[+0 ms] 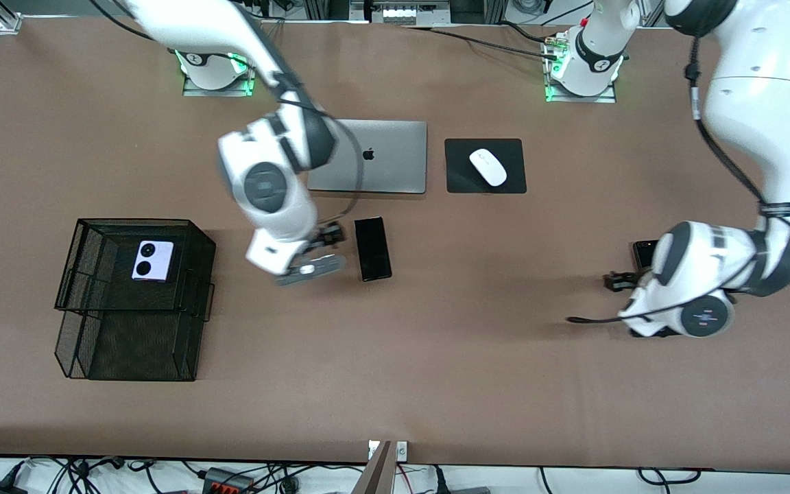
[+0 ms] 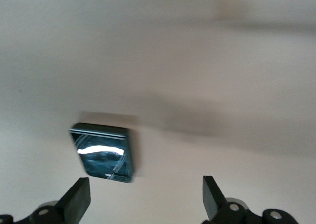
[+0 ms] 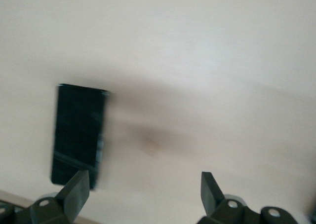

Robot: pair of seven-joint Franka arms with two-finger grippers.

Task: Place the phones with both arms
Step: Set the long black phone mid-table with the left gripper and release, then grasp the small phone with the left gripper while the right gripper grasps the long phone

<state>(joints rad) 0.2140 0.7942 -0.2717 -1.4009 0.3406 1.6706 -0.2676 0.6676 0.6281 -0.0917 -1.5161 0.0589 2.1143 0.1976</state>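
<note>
Black phones both lie off-centre, so we should centre the open, empty right gripper over the long black slab and the open, empty left gripper over the squarish black phone before descending.

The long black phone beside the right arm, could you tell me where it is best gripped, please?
The long black phone lies flat on the table, its long axis running toward the laptop. Probably best: come straight down from above and close across the narrow width at mid-length. The open right pincer hangs beside it.
</note>
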